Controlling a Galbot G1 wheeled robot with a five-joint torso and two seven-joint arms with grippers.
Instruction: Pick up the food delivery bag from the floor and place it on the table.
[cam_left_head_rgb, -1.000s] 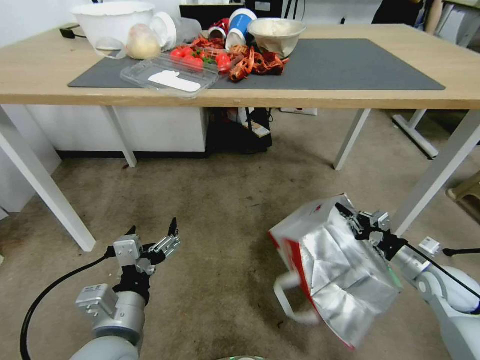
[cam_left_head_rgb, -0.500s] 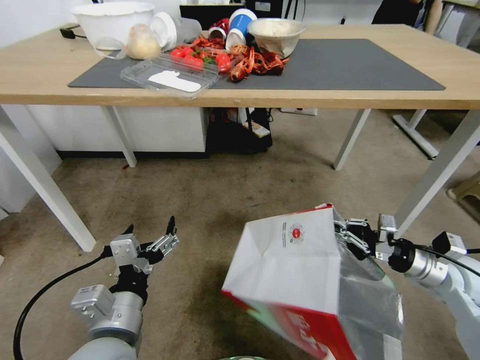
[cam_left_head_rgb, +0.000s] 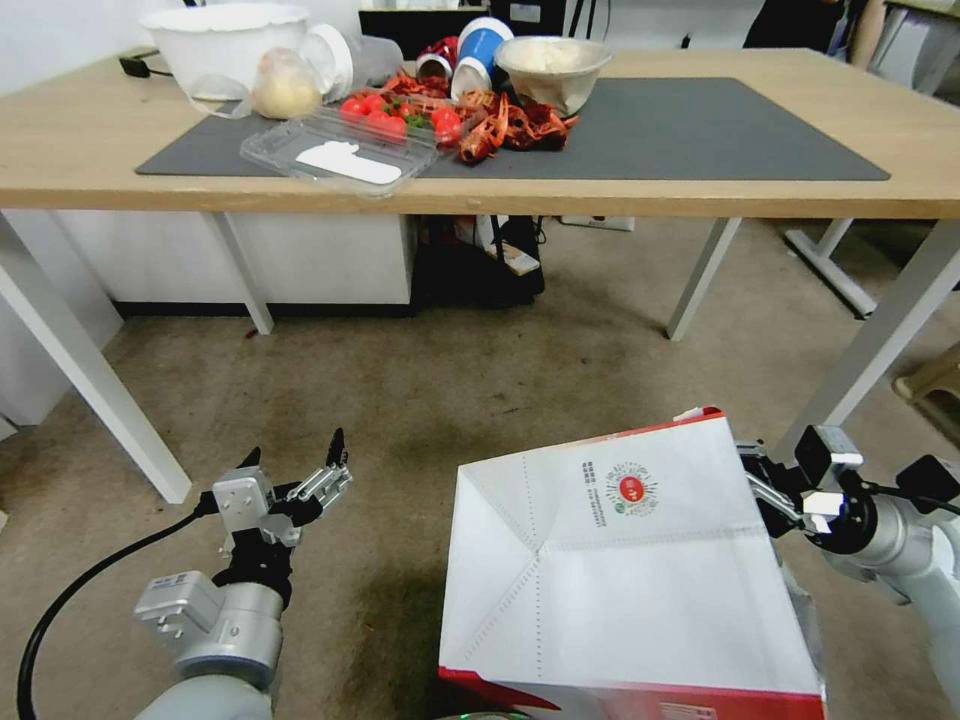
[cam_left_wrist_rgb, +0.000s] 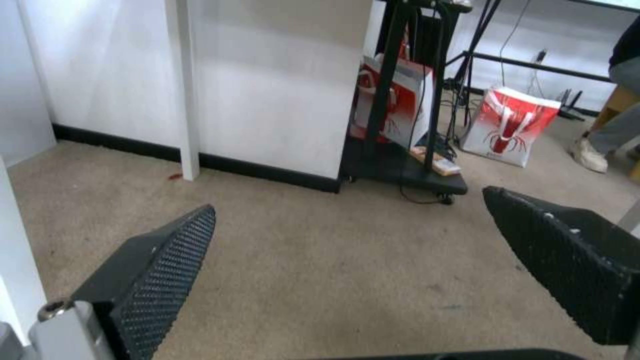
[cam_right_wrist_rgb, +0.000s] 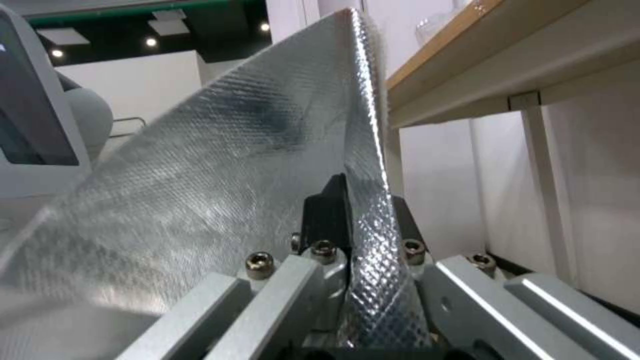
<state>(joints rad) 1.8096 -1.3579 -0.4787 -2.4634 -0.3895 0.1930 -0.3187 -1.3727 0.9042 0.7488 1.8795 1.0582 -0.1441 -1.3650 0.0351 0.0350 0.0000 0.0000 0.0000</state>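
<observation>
The right gripper (cam_left_head_rgb: 765, 490) is pinched on the foil rim of the food delivery bag (cam_left_head_rgb: 620, 570), which hangs off the floor (cam_left_head_rgb: 430, 400). The table (cam_left_head_rgb: 700, 190) lies at twelve o'clock, above the bag. The left gripper (cam_left_head_rgb: 295, 475) gapes idle at nine.

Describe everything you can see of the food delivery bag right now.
The food delivery bag is a large boxy white paper bag with fold creases, a small round red logo and red panels at its edges. The right wrist view shows its silver foil lining. It hangs tipped above the floor, its foil edge clamped in the right tool.
</observation>
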